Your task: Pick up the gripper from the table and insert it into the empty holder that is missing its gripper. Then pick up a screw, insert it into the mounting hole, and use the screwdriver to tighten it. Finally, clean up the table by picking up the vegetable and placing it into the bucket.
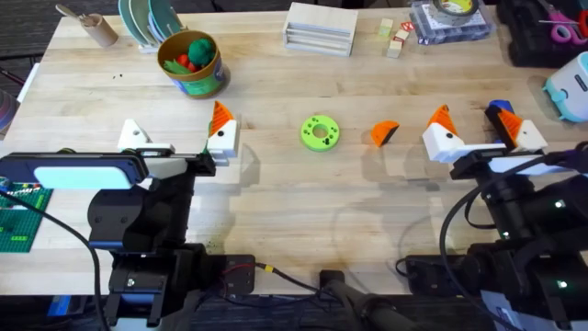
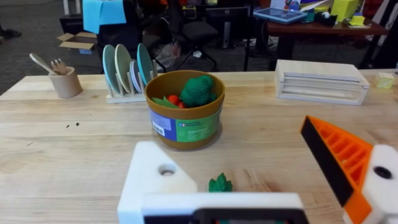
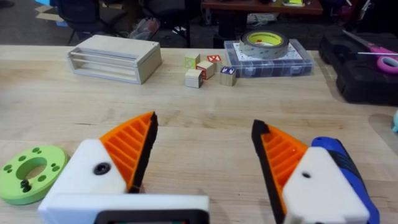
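Left gripper (image 1: 179,147): we've got it hanging low over the bench's left side, spread wide with nothing in it. One white holder (image 1: 134,134) is bare, just a mounting hole; the other finger carries its orange pad.
Right gripper (image 1: 478,131): over the right side, also gaping and empty, both orange pads on.
Orange gripper piece (image 1: 385,132): loose on the bench around the middle, between the green disc (image 1: 320,132) and the right gripper's nearer finger, not touching either.
Screwdriver (image 1: 499,111): blue, right against the right gripper's outer finger. We can see its body in the right wrist view, tucked behind that white block.
Vegetable (image 2: 219,184): little dark-green leafy thing flat on the bench, between the left gripper's fingers.
Bucket (image 1: 190,63): toward the far left, just in front of the plate rack (image 1: 147,22), already stuffed with toy veg.
Screw: honestly we can't pick one out for sure.
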You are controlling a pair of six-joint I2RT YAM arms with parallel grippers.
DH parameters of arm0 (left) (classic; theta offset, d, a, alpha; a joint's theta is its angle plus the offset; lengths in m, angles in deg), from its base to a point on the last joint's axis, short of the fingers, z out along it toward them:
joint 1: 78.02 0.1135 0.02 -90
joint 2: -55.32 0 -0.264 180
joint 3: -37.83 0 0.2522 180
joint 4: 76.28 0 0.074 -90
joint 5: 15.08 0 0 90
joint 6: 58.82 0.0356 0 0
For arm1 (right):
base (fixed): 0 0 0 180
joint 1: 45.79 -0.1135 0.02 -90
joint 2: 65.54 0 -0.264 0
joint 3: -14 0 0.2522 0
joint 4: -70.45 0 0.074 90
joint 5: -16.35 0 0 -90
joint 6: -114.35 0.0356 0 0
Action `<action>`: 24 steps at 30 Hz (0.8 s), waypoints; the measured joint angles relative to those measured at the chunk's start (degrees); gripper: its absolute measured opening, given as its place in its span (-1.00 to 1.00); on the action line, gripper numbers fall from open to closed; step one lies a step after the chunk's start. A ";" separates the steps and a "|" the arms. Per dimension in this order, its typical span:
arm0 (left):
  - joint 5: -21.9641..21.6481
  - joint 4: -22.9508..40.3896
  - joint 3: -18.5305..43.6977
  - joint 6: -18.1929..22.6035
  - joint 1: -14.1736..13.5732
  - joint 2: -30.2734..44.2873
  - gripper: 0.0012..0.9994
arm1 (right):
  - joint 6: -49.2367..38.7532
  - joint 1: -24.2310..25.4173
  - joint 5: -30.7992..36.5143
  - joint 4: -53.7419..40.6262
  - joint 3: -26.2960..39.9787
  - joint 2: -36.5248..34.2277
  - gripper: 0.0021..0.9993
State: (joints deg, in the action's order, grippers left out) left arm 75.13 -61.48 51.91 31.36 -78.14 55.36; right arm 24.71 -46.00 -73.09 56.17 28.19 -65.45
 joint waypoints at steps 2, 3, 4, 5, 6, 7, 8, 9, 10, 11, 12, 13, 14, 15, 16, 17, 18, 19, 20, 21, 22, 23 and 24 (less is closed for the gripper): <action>0.00 0.00 0.00 0.02 0.00 0.00 0.99 | 0.00 0.00 0.00 -0.24 0.00 0.00 0.93; 0.00 0.00 0.00 0.00 0.00 0.02 0.99 | 0.00 0.00 0.00 -0.28 0.02 0.00 0.93; 0.00 0.01 0.00 0.02 0.00 0.00 0.99 | 0.01 0.00 0.00 -0.28 0.02 0.00 0.93; 0.00 0.00 0.00 0.02 0.00 0.00 0.99 | 0.00 0.00 0.00 -0.31 0.02 0.00 0.93; 0.00 0.00 0.00 0.02 0.00 0.01 0.99 | 0.01 0.00 0.00 -0.31 0.02 0.00 0.93; 0.00 0.01 0.00 0.01 0.00 0.01 0.99 | 0.01 0.00 0.00 -0.31 0.02 0.00 0.93; 0.00 0.00 0.00 0.00 0.00 0.02 0.99 | 0.00 0.00 0.00 -0.28 0.02 0.00 0.93; 0.00 0.00 0.00 0.02 0.00 0.02 0.99 | 0.00 0.00 0.02 -0.31 0.02 0.00 0.93; 0.00 0.00 0.00 0.02 0.00 0.02 0.99 | 0.01 0.00 0.00 -0.31 0.02 0.00 0.93; 0.00 0.00 0.00 0.02 0.00 0.02 0.99 | 0.02 0.00 0.00 -0.31 0.02 0.00 0.93; 0.00 0.00 0.00 0.02 0.00 0.00 0.99 | 0.02 0.00 0.00 -0.31 0.02 0.01 0.93; 0.00 0.00 0.00 0.01 0.00 0.02 0.99 | 0.02 0.00 0.00 -0.29 0.02 0.00 0.93; 0.30 -0.02 0.00 0.02 0.00 0.01 0.99 | 0.01 0.00 0.00 -0.26 0.02 0.00 0.93; 0.47 0.00 0.00 0.01 0.00 0.01 0.99 | 0.02 0.00 0.00 -0.23 0.02 0.00 0.93; 0.61 0.00 0.00 0.02 0.00 0.00 0.99 | 0.02 0.00 0.00 -0.22 0.02 0.00 0.93; 0.68 0.00 0.00 0.02 0.00 0.01 0.99 | 0.02 0.00 0.00 -0.25 0.04 0.00 0.93; 0.68 0.02 0.02 0.02 0.00 0.01 0.99 | 0.02 0.00 0.00 -0.32 0.08 0.00 0.93; 0.68 0.08 0.06 0.02 0.00 0.02 0.99 | 0.03 0.00 0.00 -0.52 0.19 0.00 0.93; 0.65 0.46 0.14 0.02 0.00 0.02 0.99 | 0.04 0.00 0.00 -1.02 0.51 0.00 0.93; 0.57 1.72 0.48 0.02 0.00 0.01 0.99 | 0.02 0.00 0.00 -1.93 1.03 -0.10 0.93; 0.33 3.15 1.03 0.02 0.00 0.04 0.99 | 0.02 0.00 0.00 -3.04 1.70 -0.31 0.93; 0.00 4.48 1.79 0.02 0.00 0.15 0.99 | 0.04 0.00 0.00 -4.46 2.84 -0.79 0.93; -0.34 5.93 3.02 0.03 0.00 0.56 0.99 | 0.04 0.00 0.03 -5.89 4.21 -1.41 0.93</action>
State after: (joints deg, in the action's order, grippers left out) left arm 74.79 -55.56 54.92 31.39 -78.14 55.92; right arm 24.75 -46.00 -73.06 50.28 32.40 -66.85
